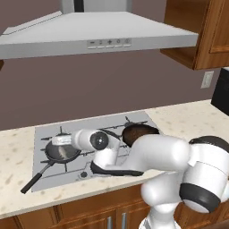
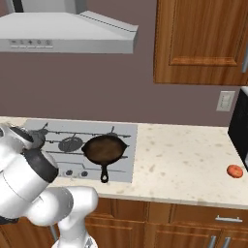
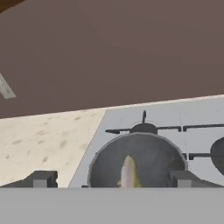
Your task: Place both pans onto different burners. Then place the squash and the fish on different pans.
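The dark grey pan (image 3: 148, 155) sits on a front-left burner of the cooktop (image 3: 197, 116), its long black handle (image 1: 33, 181) reaching toward the counter edge. The small silver fish (image 3: 128, 172) lies inside it. My gripper (image 3: 111, 179) hovers just above this pan, open, with a fingertip on either side of the fish and nothing held. In the left base view the gripper (image 1: 58, 142) hangs over the pan (image 1: 60, 154). The rusty brown skillet (image 2: 104, 147) rests on a right-hand burner. The orange-red squash (image 2: 235, 171) lies far right on the counter.
A bare central burner (image 2: 71, 144) lies between the two pans. A range hood (image 1: 96, 33) hangs above the cooktop. A black appliance (image 2: 240, 128) stands at the counter's right end beside the squash. Wooden cabinets (image 2: 201, 41) hang over the speckled counter (image 2: 179, 162).
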Robot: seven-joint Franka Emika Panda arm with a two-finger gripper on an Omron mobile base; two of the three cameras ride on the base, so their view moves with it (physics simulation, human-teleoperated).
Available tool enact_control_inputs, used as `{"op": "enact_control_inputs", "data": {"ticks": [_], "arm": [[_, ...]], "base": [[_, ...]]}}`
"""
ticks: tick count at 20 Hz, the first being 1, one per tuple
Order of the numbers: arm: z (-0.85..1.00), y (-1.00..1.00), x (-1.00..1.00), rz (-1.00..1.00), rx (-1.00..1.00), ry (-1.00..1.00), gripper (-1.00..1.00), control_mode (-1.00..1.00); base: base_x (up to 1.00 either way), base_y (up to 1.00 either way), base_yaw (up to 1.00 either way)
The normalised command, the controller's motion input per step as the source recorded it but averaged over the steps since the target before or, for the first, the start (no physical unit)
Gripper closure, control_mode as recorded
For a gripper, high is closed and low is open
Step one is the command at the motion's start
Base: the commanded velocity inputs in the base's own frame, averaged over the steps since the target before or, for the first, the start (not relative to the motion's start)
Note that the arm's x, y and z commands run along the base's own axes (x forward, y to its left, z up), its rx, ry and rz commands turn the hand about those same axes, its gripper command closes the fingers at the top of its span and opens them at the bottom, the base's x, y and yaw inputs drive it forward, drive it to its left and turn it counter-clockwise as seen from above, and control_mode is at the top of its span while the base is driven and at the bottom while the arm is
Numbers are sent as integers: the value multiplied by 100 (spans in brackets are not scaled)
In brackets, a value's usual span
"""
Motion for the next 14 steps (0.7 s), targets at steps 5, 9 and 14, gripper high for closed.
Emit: {"op": "enact_control_inputs", "data": {"ticks": [5,9,14], "arm": [[100,-12,-17,7,16,9,-100,-100],[100,-1,-6,9,10,12,-100,-100],[86,-8,-34,4,-3,7,-100,-100]], "base": [[0,0,0],[0,0,0],[0,0,0]]}}
